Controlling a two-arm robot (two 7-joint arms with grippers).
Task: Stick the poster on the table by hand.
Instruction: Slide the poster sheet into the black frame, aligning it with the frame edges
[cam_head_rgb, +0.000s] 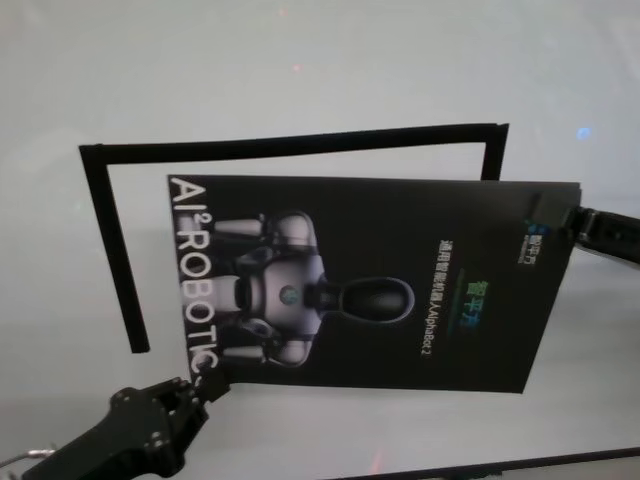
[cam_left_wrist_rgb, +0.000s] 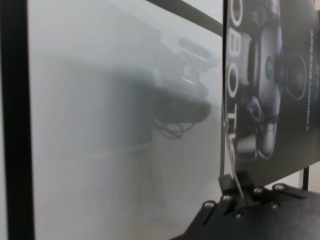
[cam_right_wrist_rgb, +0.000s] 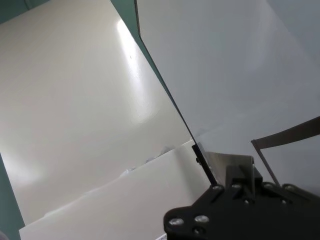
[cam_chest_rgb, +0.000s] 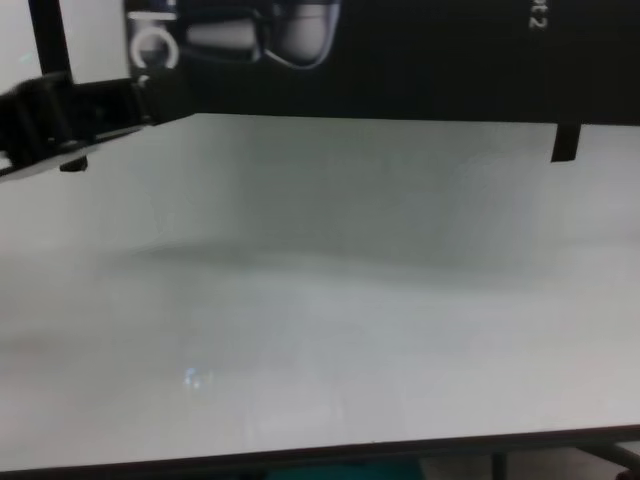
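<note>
Between left claw (cam_head_rgb: 210, 385) and right claw (cam_head_rgb: 565, 222) (both pinching corners): poster (cam_head_rgb: 400, 290).

The head camera looks steeply down on the wide white glossy table (cam_head_rgb: 300, 60) and the large black glossy poster (cam_head_rgb: 420, 230). The chest camera sits low, near the table's front edge, sharing that poster's near edge. Both wrist cameras ride close behind their black grippers.

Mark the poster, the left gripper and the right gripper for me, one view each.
poster (cam_head_rgb: 400, 240): head view, on its plain black area right of the printed robot.
left gripper (cam_head_rgb: 207, 385): head view, at its fingertips on the poster's near left corner.
right gripper (cam_head_rgb: 568, 222): head view, at its fingertips on the poster's far right corner.
</note>
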